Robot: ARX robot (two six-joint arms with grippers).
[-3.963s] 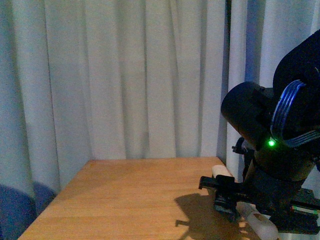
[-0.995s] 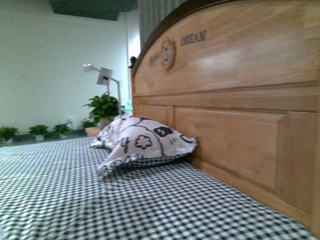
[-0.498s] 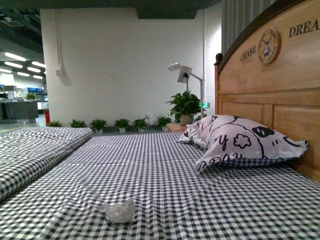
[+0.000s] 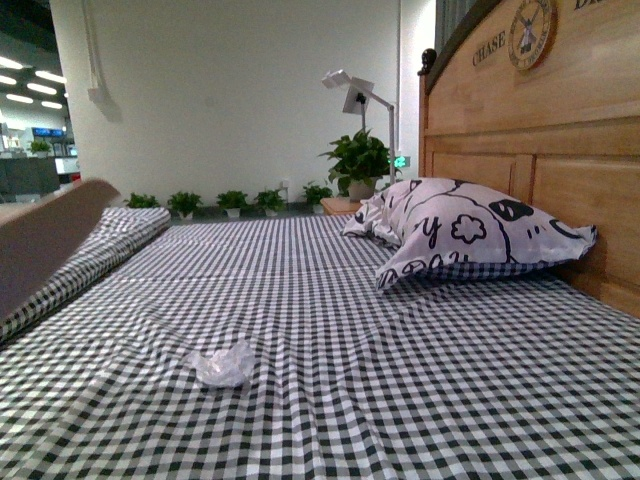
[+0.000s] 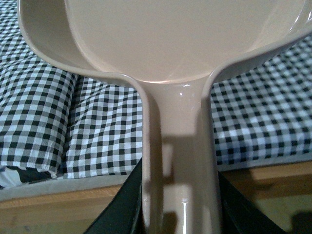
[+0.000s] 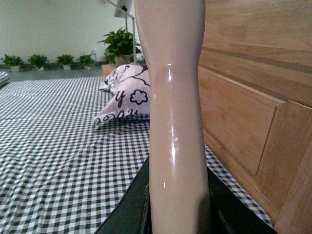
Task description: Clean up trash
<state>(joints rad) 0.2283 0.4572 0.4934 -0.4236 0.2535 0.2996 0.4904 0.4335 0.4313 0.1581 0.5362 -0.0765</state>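
The trash, a small whitish crumpled wad, lies on the black-and-white checked bed cover in the front view, near the front left. My left gripper is shut on the handle of a beige dustpan; the pan's edge shows as a blurred beige shape at the left of the front view. My right gripper is shut on the beige brush handle, which stands upright before the camera. The brush head is out of view.
A large white pillow with black cartoon prints leans near the wooden headboard on the right. A folded checked quilt lies at the left. Potted plants and a lamp stand along the far white wall.
The view has swung from a wooden table and curtain to the bed, then on to the left. The trash now sits nearer the middle, and the dustpan edge has come in at the left.
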